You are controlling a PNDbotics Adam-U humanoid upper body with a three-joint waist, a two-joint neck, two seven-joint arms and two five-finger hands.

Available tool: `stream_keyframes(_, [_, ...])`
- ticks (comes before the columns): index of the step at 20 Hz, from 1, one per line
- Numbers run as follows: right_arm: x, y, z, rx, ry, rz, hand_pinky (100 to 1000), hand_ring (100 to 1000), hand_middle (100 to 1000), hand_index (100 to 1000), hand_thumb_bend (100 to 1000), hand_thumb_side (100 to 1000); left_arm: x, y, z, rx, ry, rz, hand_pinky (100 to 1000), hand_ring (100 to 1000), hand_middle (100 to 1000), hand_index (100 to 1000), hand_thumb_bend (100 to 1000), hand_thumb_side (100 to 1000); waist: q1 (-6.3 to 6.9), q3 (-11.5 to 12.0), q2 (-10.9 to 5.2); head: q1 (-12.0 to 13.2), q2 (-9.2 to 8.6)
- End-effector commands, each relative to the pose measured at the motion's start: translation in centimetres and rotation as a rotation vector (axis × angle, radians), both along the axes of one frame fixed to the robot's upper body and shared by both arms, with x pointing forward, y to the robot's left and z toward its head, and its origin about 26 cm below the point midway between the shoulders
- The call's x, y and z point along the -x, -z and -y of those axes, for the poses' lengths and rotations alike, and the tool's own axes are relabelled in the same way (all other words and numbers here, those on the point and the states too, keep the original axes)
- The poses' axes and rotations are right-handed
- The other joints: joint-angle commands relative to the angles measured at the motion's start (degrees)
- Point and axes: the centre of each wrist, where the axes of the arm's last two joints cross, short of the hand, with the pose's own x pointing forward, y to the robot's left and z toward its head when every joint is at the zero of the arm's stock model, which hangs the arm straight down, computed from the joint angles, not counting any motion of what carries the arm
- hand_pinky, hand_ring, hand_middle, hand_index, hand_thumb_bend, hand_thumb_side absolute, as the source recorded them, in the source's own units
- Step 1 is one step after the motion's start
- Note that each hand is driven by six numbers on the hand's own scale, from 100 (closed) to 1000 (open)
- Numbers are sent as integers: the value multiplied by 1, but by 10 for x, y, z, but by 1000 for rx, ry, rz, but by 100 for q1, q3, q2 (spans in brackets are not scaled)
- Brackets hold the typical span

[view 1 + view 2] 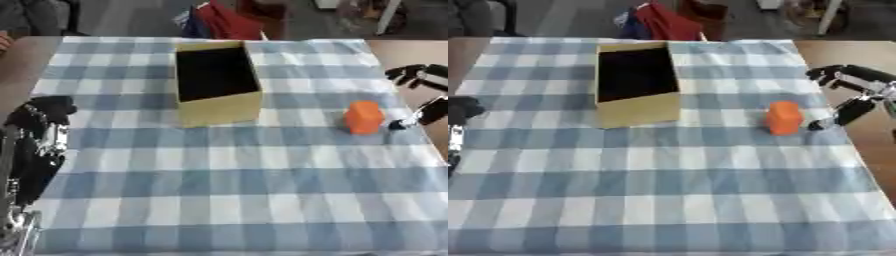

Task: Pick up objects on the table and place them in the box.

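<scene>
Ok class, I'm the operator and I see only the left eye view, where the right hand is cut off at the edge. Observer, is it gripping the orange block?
Observer: No. The right eye view shows the right hand open, its thumb tip just short of the orange block.
Operator: Anything inside the hand?
Observer: Nothing. Between fingers and thumb there is only checked cloth and bare table.

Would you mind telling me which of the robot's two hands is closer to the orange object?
The right hand, open just beside the orange object at the table's right edge. The left hand is far across the checked cloth.
</scene>
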Motion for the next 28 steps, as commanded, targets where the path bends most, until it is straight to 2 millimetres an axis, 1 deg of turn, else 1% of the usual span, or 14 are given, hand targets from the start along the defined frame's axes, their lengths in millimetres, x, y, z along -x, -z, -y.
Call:
stream_keyframes(1, [-3, -16, 2, 8, -8, 27, 792, 853, 871, 978, 686, 269, -1, -7, 1, -6, 11, 25, 848, 712, 666, 727, 100, 605, -3, 3, -53, -17, 28])
stream_keyframes(12, [-8, -10, -9, 2, -32, 2, 790, 846, 838, 951, 673, 269, -1, -7, 1, -6, 13, 25, 849, 713, 666, 727, 100, 606, -1, 7, -39, -31, 28])
stream_keyframes(19, [-8, -4, -11, 0, -36, -21, 788, 842, 824, 937, 663, 267, -1, -7, 1, -5, 14, 25, 850, 714, 666, 727, 100, 606, -9, 14, -33, -38, 28])
stream_keyframes(28, [-10, -4, -17, -3, -69, -29, 784, 834, 796, 909, 653, 270, -1, -7, 1, -6, 15, 24, 851, 715, 667, 727, 100, 607, -22, 24, -33, -51, 28])
